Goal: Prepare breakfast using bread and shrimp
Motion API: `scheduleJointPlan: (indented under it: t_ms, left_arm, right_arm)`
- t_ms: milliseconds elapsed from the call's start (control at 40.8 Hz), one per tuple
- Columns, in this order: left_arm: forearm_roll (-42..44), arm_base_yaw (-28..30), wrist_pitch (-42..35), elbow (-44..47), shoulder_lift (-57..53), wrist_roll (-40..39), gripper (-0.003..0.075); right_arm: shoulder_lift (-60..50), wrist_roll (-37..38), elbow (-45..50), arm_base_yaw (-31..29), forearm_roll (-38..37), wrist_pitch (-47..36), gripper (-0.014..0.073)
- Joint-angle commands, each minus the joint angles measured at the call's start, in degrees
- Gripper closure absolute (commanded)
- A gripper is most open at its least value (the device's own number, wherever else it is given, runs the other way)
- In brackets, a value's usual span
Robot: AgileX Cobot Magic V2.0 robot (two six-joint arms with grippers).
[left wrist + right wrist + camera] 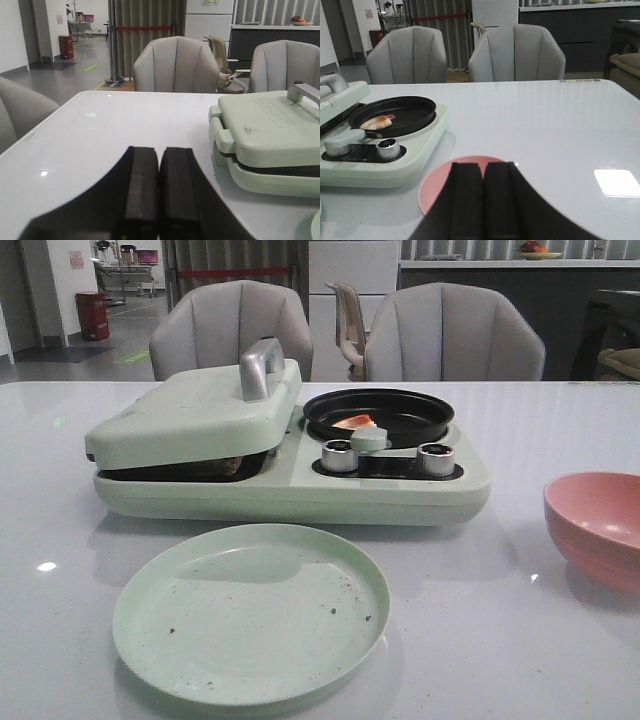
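Note:
The shrimp lies in the black round pan on the right half of the pale green breakfast maker. It also shows in the right wrist view. The maker's left lid is down, and a brownish edge, perhaps bread, peeks from the gap beneath it. No other bread is in view. My left gripper is shut and empty over the table, to the left of the maker. My right gripper is shut and empty above the pink bowl. Neither gripper shows in the front view.
An empty pale green plate sits in front of the maker. The pink bowl stands at the right. Two silver knobs and a pan handle face me. Grey chairs stand behind the table.

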Motion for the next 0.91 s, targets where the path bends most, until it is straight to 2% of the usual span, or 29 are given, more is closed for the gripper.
scheduleJointPlan:
  t_ms: [0,221,882]
  left_arm:
    - [-0.48,-0.11,-5.08,0.45,-1.2,0.03,0.0619]
    - [-0.48,-0.11,-5.08,0.45,-1.2,0.03,0.0619]
    - [-0.48,-0.11,-5.08,0.45,-1.2,0.03,0.0619]
  right_arm:
    - [-1.29,-0.22,-1.07,-0.37,-1.54,-7.07,0.055]
    - [-1.29,4.7,-1.02,-0.85,-5.67,-10.75,0.055]
    - [-1.29,4.7,-1.02,-0.85,-6.01,-10.66,0.055]
